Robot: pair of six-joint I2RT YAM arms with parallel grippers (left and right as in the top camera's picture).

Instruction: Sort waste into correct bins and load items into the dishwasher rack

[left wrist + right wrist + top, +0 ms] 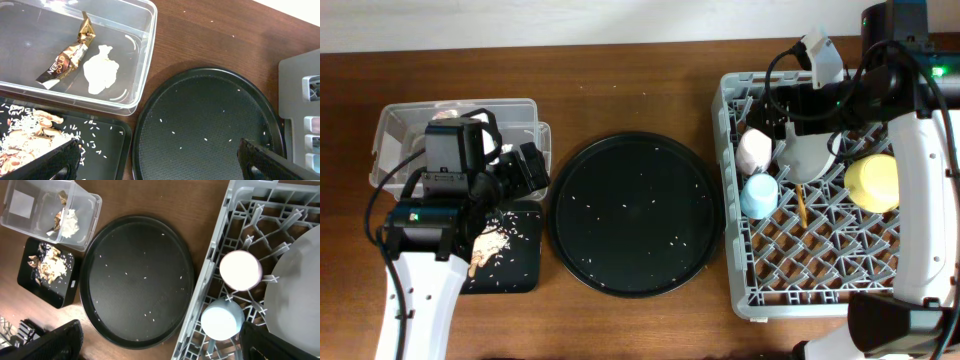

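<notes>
L gripper [159, 146] near clear box [145, 60], R gripper [161, 326] over rack [220, 235], jaws wide

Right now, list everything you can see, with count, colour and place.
dishwasher rack: one, grey, on table, right
pink cup: one, pink, in rack
light-blue cup: one, blue, beside pink cup
plate: one, pale grey, in rack
yellow bowl: one, yellow, in rack
chopsticks: count unclear, wooden, in rack
round tray: one, black, table centre
clear box: one, clear, far left
gold-foil wrapper: one, gold, in clear box
paper ball: one, white, in clear box
black tray: one, black, beside clear box
food scraps: one pile, brownish, in black tray
left gripper: one, black, open, far left
right gripper: one, black, open, above rack
</notes>
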